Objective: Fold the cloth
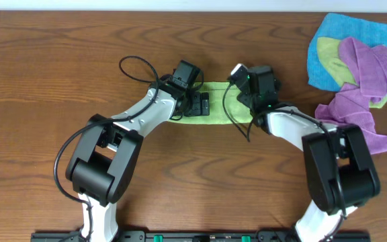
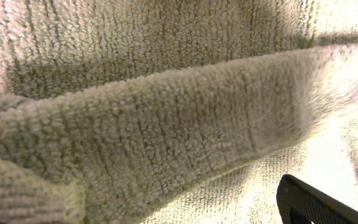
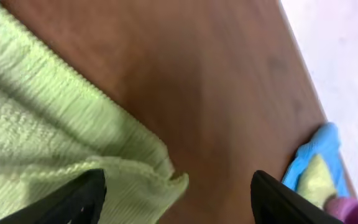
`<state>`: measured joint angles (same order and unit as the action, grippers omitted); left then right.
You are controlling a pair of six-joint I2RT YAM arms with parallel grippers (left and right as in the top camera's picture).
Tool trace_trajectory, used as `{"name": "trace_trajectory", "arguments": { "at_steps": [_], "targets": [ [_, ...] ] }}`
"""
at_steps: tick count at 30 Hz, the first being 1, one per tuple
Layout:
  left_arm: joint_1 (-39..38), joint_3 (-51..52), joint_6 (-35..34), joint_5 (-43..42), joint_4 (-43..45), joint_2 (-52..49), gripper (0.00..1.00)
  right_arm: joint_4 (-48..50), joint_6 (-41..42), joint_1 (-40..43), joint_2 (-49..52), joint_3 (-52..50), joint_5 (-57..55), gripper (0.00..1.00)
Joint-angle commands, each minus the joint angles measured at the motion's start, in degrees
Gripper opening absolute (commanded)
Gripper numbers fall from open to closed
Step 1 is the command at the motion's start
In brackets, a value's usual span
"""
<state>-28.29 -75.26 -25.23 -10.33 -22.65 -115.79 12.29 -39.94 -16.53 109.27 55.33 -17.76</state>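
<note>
Cloth position: the cloth (image 1: 217, 101) lay flat on the worktop (image 1: 46, 101), about midway between its left and right edges and somewhat nearer the far edge than the robot's edge.
Cloth shape: a narrow band running left to right, with one arm at each end.
Layers: the left wrist view showed a doubled flap with a rounded folded edge (image 2: 166, 155) lying over a lower layer of the same cloth.
Left jaws: over the left part of the band. They stood apart, with only one finger (image 2: 316, 205) in view, and nothing was seen clamped.
Right jaws: at the right end. They stood apart, both fingers (image 3: 73, 199) in view. The cloth corner (image 3: 173, 180) lay loose between them, not pinched.
Other items: a blue cloth (image 1: 361, 33), a yellow-green cloth (image 1: 331, 57) and a purple cloth (image 1: 361, 101) were piled at the far right corner, well apart from the work.
Progress, judged: one lengthwise fold looked made and laid down, with neither pair of jaws holding it.
Remaining, judged: possibly a crosswise fold to shorten the band. I could not tell from these views how well the edges were aligned.
</note>
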Motion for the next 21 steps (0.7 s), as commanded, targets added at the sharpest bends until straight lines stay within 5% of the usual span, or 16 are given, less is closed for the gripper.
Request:
{"name": "trace_trajectory", "arguments": {
  "at_steps": [1,12,14,21],
  "targets": [
    [0.1,1.4,0.0,0.2,-1.6,-2.8,0.98,3.0,1.7,-0.3,1.5,0.2,0.7,0.76],
    [0.1,1.4,0.0,0.2,-2.7,-2.8,0.98,18.2,8.0,1.5,4.3,0.2,-1.0,0.87],
    [0.1,1.4,0.0,0.2,-2.8,-2.8,0.98,18.9,8.2,1.9,4.3,0.2,-1.9,0.99],
    [0.1,1.3,0.0,0.1,-2.9,-2.6,0.95,15.5,9.3,0.5,-0.2,0.2,-16.5,0.99]
  ]
}}
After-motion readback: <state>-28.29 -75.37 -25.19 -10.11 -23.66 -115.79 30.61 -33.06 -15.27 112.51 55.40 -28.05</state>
